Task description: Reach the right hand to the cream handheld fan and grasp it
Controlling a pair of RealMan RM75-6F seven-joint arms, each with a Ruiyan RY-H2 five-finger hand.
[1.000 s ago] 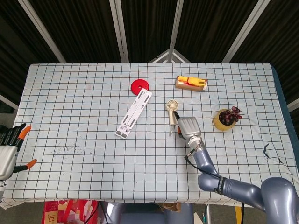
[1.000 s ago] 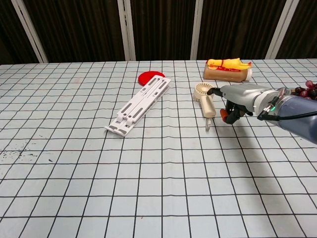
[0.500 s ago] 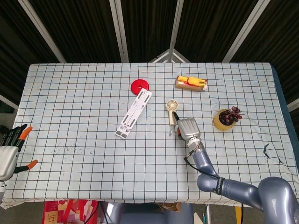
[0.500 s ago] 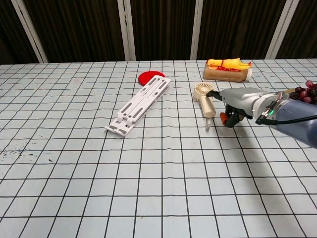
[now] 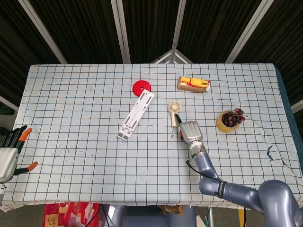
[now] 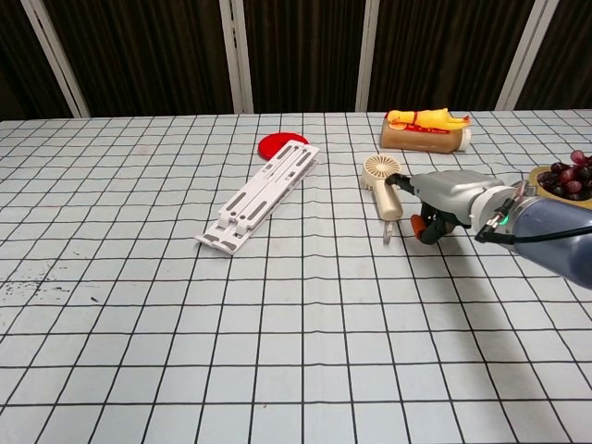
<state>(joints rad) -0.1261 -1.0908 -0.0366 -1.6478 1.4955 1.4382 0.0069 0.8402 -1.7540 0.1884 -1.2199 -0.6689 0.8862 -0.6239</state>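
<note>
The cream handheld fan (image 5: 174, 113) lies flat on the checked tablecloth, round head toward the back and handle (image 6: 389, 205) toward the front. My right hand (image 5: 190, 131) is low over the cloth just to the right of the handle. In the chest view the right hand (image 6: 444, 196) has a dark finger (image 6: 403, 181) reaching to the fan's neck and an orange-tipped thumb (image 6: 421, 226) beside the handle's end, with nothing held. My left hand (image 5: 9, 156) hangs off the table's left edge with its fingers spread.
A white folding stand (image 5: 136, 115) lies diagonally left of the fan, with a red disc (image 5: 141, 87) behind it. A yellow toy on a brown block (image 5: 194, 84) sits at the back. A bowl of dark grapes (image 5: 230, 120) stands to the right of my hand.
My right hand has shifted slightly toward the front and sunk lower beside the fan's handle. The fan and the left hand have not moved.
</note>
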